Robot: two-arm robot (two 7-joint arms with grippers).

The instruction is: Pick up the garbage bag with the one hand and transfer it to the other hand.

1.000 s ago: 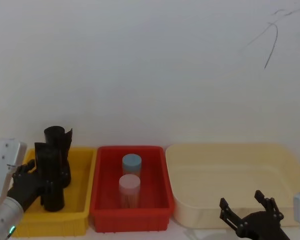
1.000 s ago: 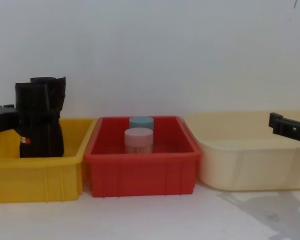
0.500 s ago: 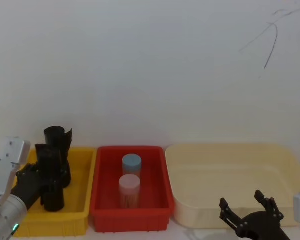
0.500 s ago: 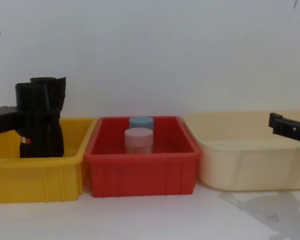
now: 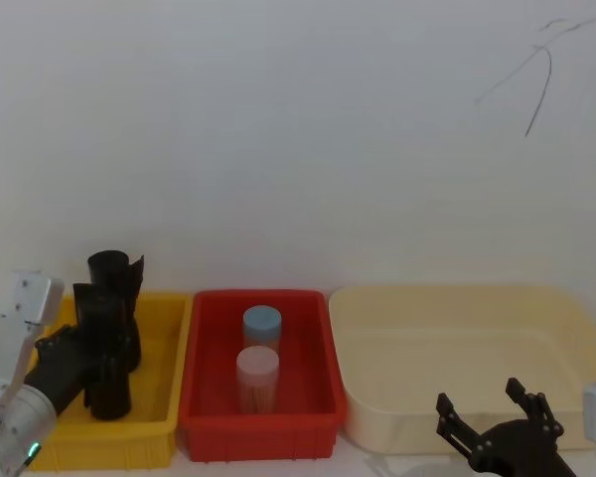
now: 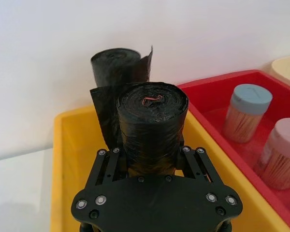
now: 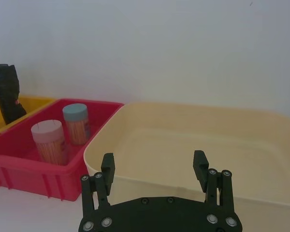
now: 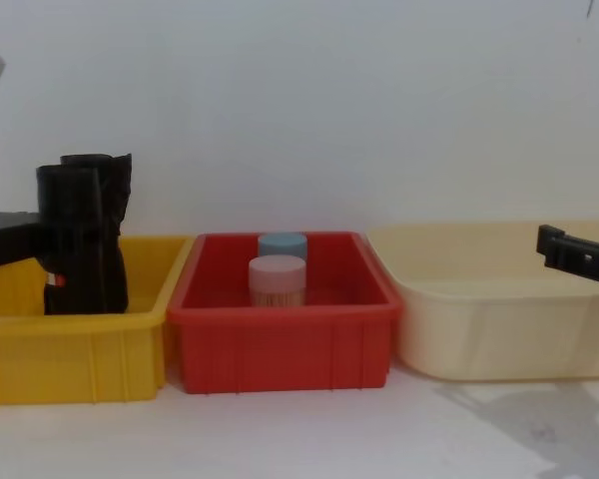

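Left gripper clamped on garbage bag. The bag is upright inside yellow bin, long axis vertical, rolled end up. Right gripper fingers spread, near cream bin.

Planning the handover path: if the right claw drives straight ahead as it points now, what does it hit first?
The cream bin. The open right claw seems to aim just over the bin's near rim, so it would likely meet the far inner wall first, though depth is unclear.
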